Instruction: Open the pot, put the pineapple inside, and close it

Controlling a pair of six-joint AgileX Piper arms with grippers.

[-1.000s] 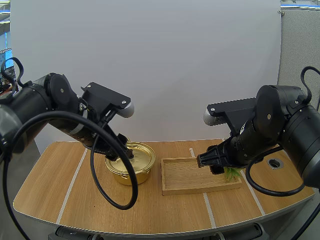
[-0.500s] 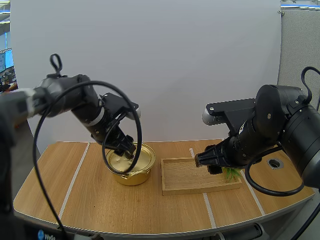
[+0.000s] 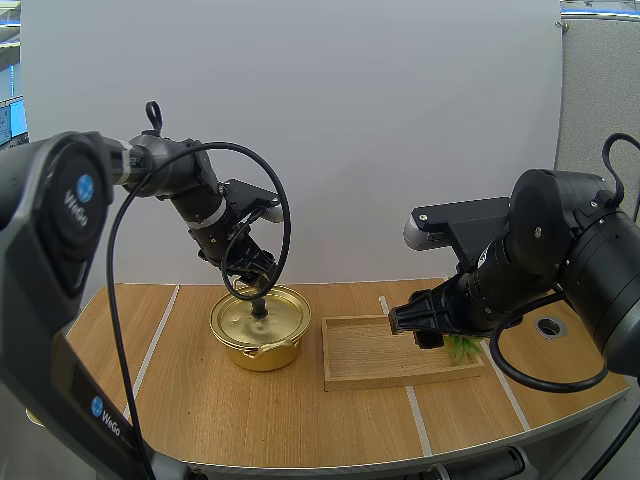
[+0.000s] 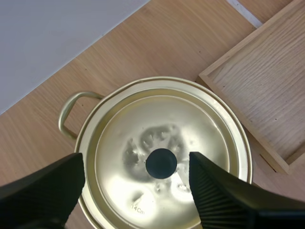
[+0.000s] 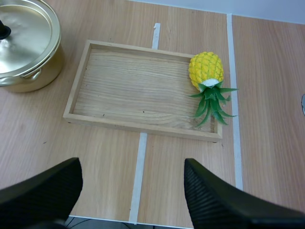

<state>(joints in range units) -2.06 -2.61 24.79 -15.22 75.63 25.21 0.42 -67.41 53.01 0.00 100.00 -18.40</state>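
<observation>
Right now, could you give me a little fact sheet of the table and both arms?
Pot: gold, on the table, beside the wooden tray
Lid: on the pot, black knob on top
Pineapple: lying at one end of the tray, leaves over its rim
Left end effector: open, over the lid, a finger either side of the knob
Right end effector: open, empty, above the table near the tray
Progress: lid not yet lifted
</observation>
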